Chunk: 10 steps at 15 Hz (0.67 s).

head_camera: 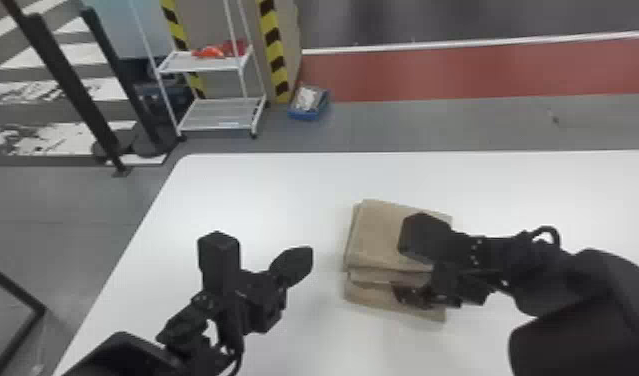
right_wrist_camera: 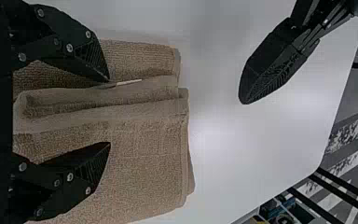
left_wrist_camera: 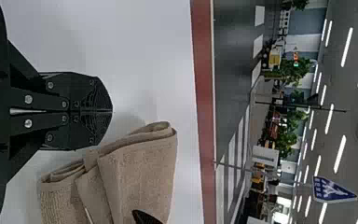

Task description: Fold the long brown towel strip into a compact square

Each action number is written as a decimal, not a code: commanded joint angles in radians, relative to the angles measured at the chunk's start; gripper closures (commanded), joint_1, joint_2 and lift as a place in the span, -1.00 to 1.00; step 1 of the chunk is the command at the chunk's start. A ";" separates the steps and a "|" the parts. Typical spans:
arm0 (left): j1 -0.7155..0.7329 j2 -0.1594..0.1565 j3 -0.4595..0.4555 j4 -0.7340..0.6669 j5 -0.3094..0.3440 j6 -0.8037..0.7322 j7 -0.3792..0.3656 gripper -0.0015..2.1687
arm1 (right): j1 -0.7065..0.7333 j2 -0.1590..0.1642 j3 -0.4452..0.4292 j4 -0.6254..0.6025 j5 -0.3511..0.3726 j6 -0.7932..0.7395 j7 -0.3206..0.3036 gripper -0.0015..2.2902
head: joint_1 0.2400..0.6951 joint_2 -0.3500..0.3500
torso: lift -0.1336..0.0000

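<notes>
While the folded towel (head_camera: 375, 237) lies under the right gripper (head_camera: 401, 275), its 2 fingers spread wide, the left gripper (head_camera: 305, 257) hangs left of it, closed.

Towel (head_camera: 378, 230): light brown, woven with a fine nubbly texture, lying flat on the white table (head_camera: 263, 190), slightly askew to its far edge and well apart from its left edge. Condition is folded in several layers to a compact, roughly rectangular pack, with a broad panel on the far side, a narrower section on the near side and a raised, loosely rounded fold running between them. Layer edges are offset at the left side, and a thin white strip (right_wrist_camera: 129, 82) shows beside the raised fold.
</notes>
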 commanded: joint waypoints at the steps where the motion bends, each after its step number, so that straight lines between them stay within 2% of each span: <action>1: -0.001 -0.001 -0.001 0.002 0.000 0.000 0.000 0.10 | -0.014 0.006 0.005 0.020 0.002 -0.001 -0.001 -0.57 | 1.00 0.46 | -0.86; 4: 0.001 0.002 -0.001 0.002 0.002 -0.003 0.000 0.10 | -0.031 0.012 0.016 0.057 0.002 -0.001 0.001 -0.42 | 1.00 0.47 | -0.86; 10: -0.004 0.001 -0.001 0.007 0.002 0.000 -0.002 0.10 | -0.017 0.015 0.029 0.031 0.002 0.026 0.013 -0.41 | 1.00 0.51 | -0.86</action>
